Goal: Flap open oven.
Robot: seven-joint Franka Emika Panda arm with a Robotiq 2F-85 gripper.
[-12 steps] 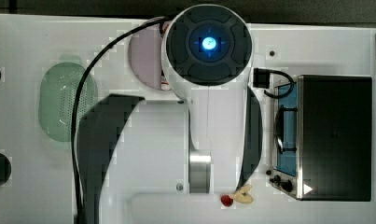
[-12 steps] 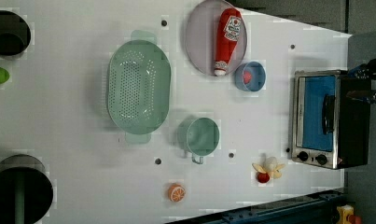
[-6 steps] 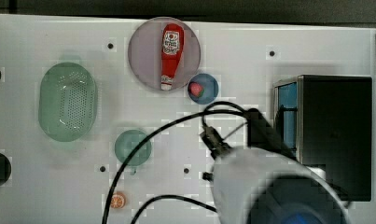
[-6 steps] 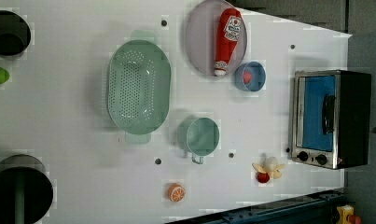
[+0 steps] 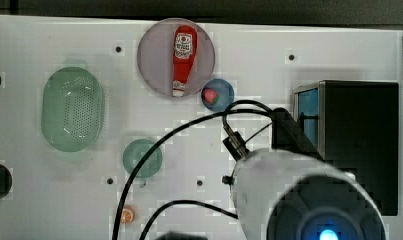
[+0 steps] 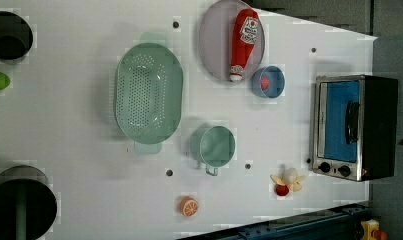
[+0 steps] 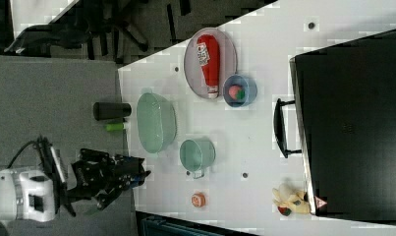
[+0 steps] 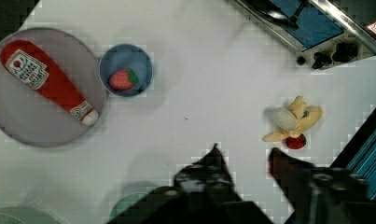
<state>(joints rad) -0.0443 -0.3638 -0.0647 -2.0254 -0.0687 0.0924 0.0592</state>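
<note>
- Oven (image 6: pixel 353 127) sits at the left view's right edge of the white table (image 6: pixel 89 150), door shut, blue glass facing the table; bar handle (image 6: pixel 352 121) across the glass, two knobs (image 6: pixel 334 169) at the lower end of the front in the left view.
- In the right view I see the oven's black top and the handle sticking out toward the table centre.
- Gripper (image 8: pixel 244 158) in the wrist view: fingers (image 8: pixel 213 163) apart w/ bare table between them, grasping nothing. No contact w/ oven; it's well apart from the door.
- Right view puts the gripper (image 7: pixel 136 176) off the table edge, at the right view's lower left.
- Top view: arm (image 5: pixel 289 185) covers the lower right, just beside the oven front.
- Other items: ketchup bottle (image 6: pixel 243 42) lying on grey plate (image 6: pixel 214 45); blue bowl (image 6: pixel 268 81) w/ strawberry (image 8: pixel 122 79) near the plate; green colander (image 6: pixel 148 92); green cup (image 6: pixel 216 146); orange slice (image 6: pixel 189 206); banana toy (image 8: pixel 293 121) near the knob end of the oven.
</note>
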